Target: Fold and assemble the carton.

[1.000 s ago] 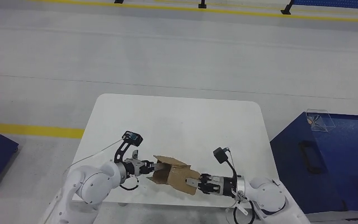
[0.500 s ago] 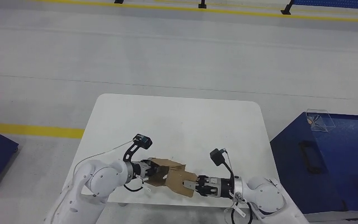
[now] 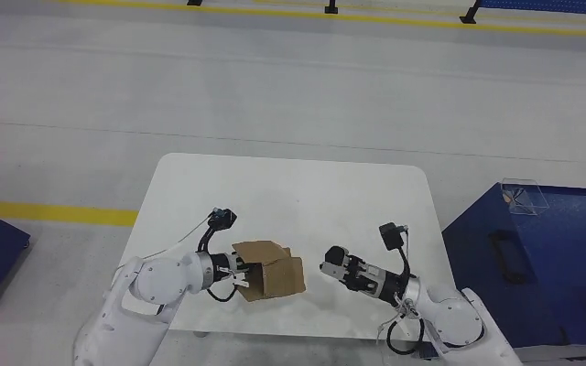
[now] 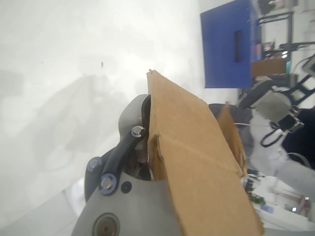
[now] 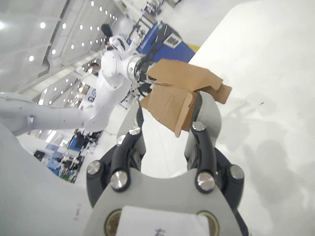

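**Left gripper clamped on a carton flap, right gripper open and empty**

The left gripper [image 3: 241, 272] had its jaws closed on a flap of the carton [image 3: 270, 268], at the carton's left end as seen from above. In the left wrist view a brown panel lay flat against the one jaw that showed, and the cardboard hid the other. The right gripper [image 5: 169, 103] had its jaws spread wide with nothing between them. In the right wrist view the carton showed farther off through the gap and touched neither jaw. From above, this gripper pointed at the carton's right side, near it, with a strip of bare table [image 3: 293, 197] between them.

The carton was brown corrugated board, only partly folded, with one broad panel on top, a side wall below it and loose flaps at the ends. It sat in the lower middle of the top view, close to the table's near edge. Whether it rested on the surface or hung from the left gripper could not be told.

The white table had rounded corners and filled the lower centre of the frame. A blue cabinet [image 3: 522, 265] stood at the right edge, with a clear container [image 3: 522, 195] on its top. A yellow line [image 3: 64, 214] crossed the grey floor at the left edge.
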